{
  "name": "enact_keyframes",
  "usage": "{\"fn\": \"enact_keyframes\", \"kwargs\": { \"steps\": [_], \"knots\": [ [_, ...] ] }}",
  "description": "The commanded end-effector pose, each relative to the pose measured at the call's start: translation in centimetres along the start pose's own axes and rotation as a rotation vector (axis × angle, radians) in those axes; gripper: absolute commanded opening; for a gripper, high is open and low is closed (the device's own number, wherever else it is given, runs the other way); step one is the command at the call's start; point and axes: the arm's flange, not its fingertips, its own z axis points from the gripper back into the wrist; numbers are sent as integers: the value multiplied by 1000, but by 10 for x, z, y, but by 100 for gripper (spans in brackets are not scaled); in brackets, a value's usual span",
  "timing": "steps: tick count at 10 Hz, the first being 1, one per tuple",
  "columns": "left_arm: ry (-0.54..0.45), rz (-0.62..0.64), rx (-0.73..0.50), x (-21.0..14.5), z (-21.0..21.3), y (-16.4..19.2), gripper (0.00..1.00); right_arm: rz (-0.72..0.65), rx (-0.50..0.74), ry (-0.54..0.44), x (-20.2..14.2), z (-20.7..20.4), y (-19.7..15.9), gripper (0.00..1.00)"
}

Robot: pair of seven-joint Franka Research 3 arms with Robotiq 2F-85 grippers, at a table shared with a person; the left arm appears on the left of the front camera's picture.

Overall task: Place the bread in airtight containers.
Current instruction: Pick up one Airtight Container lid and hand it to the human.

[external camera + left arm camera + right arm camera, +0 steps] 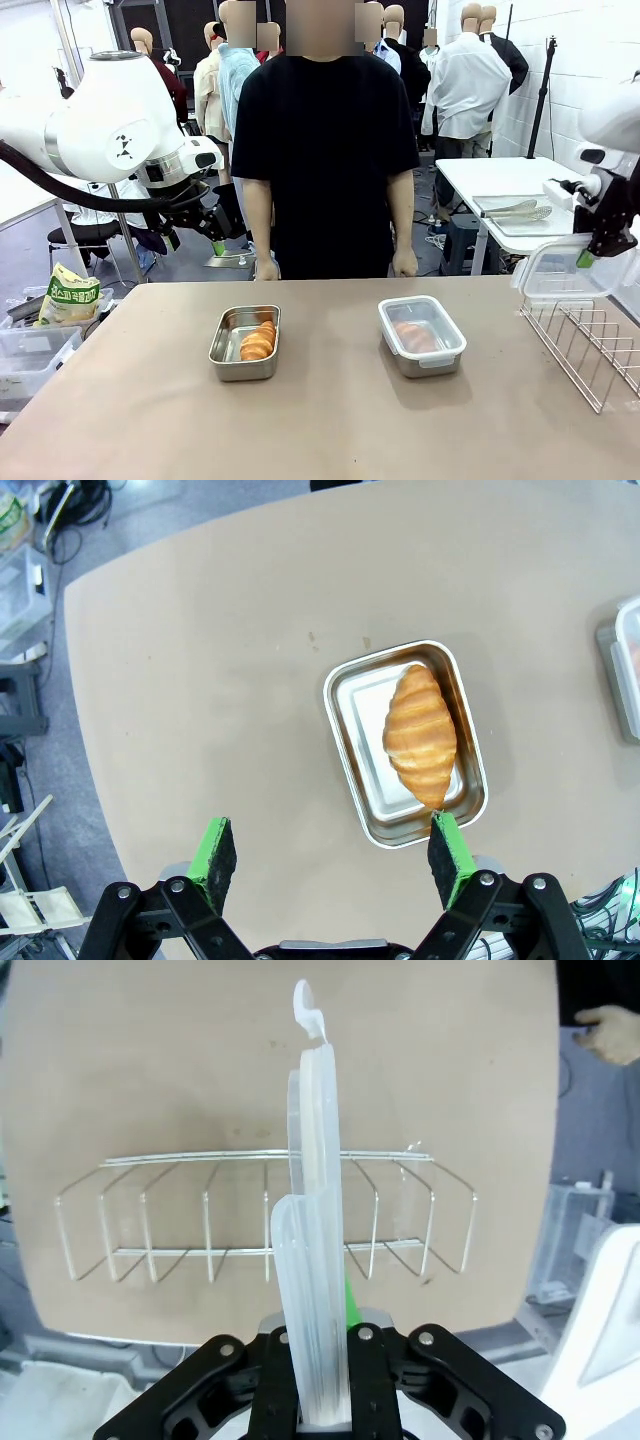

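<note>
Hiding bread (415,337) (seemingly) beneath lid (421,325)

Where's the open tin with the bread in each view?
Front: open tin left of centre, bread inside.
Left wrist: the tin right of centre, beyond the open left hand.
Right wrist: not in it.
Shared landmark: the lidded tin, at the left wrist view's right edge.
</note>
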Motion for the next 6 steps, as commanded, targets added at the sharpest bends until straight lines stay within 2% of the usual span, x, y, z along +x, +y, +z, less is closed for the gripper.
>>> {"fn": "enact_keyframes", "kwargs": {
  "steps": [1,4,6],
  "knots": [
    [0,1,2,0,1,2,100,-11,25,-20,8,16,19,0],
    [0,1,2,0,1,2,100,48,-61,-57,21,43,32,0],
    [0,1,2,0,1,2,100,177,-173,-74,41,53,29,0]
  ]
}}
